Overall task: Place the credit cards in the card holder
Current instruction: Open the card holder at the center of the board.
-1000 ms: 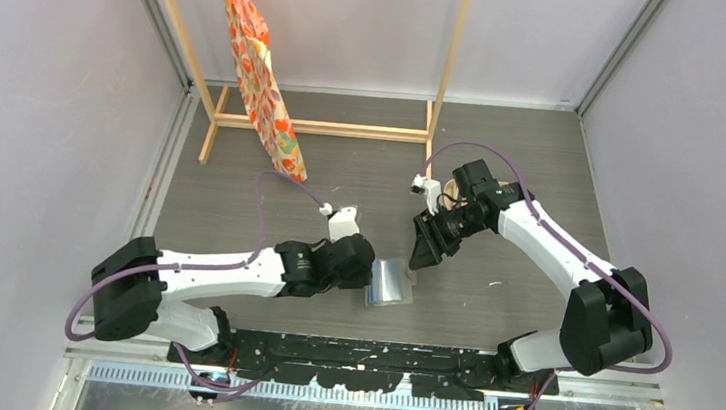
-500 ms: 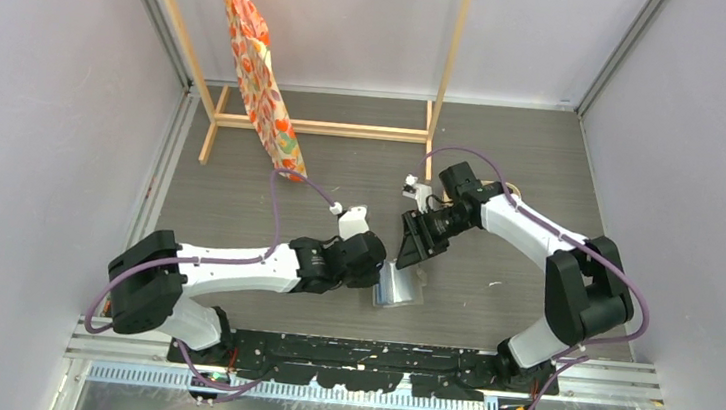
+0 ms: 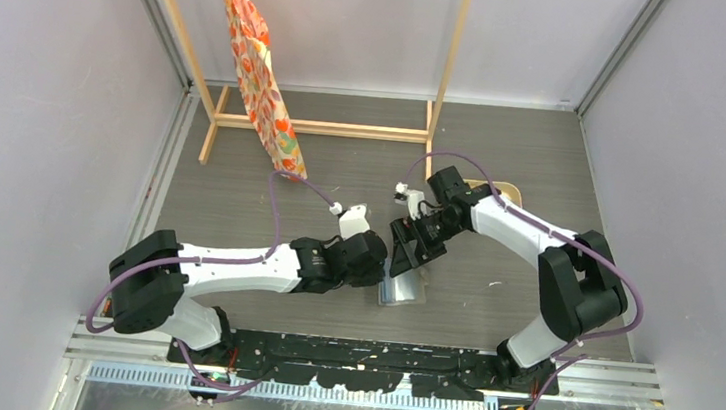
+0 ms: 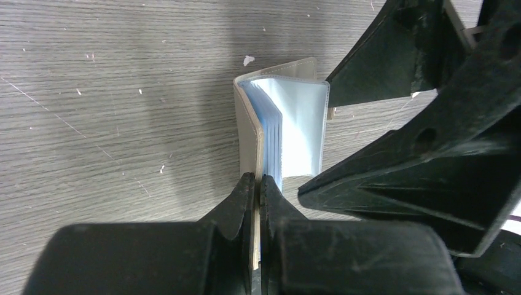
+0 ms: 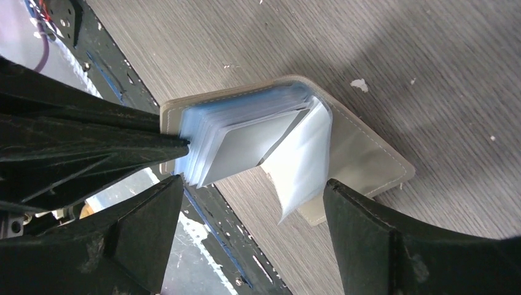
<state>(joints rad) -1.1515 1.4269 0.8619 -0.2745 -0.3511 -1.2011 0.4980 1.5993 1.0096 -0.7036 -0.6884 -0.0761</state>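
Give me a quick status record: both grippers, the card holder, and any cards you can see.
left gripper: jaws shut on one grey cover edge of the card holder
right gripper: jaws open, straddling the holder's sleeves from above, no card between them
card holder: open, held above the table, pale blue sleeves fanned out
credit cards: none clearly in view
tray: beige, far side, mostly hidden behind the right arm

Robot lab cell: plain walls (image 3: pixel 46 114), wood-grain table (image 3: pixel 363 160).
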